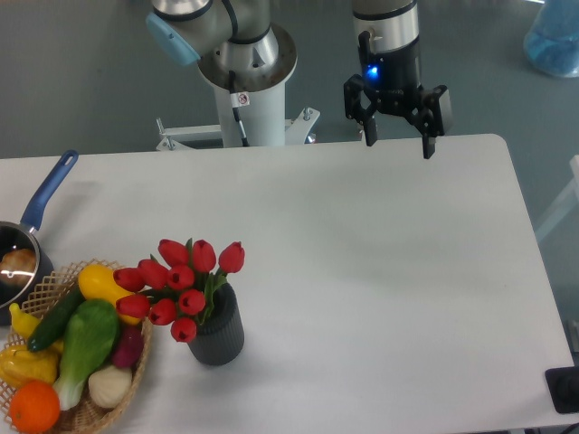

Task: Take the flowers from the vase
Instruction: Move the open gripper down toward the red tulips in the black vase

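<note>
**Tulips untouched, gripper far off**

The flowers (181,285) stand in the vase (218,330) at the table's (380,271) near left, just beside a basket (109,402). They look light and soft; the stems at the vase mouth seem the best hold. Smooth white tabletop. At the far edge, the gripper (398,143) hangs spread wide, holding nothing.

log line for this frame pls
phase: pre-approach | hand: open, empty, above table's far edge | flowers: in vase, untouched | beside vase: wicker basket
</note>
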Robot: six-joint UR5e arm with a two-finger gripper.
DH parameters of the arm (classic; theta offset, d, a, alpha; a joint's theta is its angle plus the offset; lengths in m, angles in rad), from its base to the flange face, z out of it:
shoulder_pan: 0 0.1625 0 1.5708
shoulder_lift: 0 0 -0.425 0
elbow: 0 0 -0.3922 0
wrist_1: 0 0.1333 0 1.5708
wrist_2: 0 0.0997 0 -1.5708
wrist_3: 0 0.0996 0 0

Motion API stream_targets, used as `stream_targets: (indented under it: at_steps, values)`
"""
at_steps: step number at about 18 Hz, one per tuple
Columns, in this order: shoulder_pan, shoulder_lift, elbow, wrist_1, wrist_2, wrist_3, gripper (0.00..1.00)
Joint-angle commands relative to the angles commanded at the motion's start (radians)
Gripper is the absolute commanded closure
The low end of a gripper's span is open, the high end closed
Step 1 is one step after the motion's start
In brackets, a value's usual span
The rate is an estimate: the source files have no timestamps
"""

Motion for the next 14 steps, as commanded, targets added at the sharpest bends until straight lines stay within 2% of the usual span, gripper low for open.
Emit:
stream_targets:
  at_steps: [5, 8, 11, 14]
  values:
    - [-0.005, -0.011, -0.003, 0.008, -0.046, -0.009, 0.0]
    - [-0.003, -0.009, -0.04, 0.023, -0.077, -0.02, 0.0]
    - [0.009, -0.012, -0.055, 0.034, -0.165, -0.051, 0.0]
    - [0.005, -0.025, -0.063, 0.031, -0.175, -0.058, 0.0]
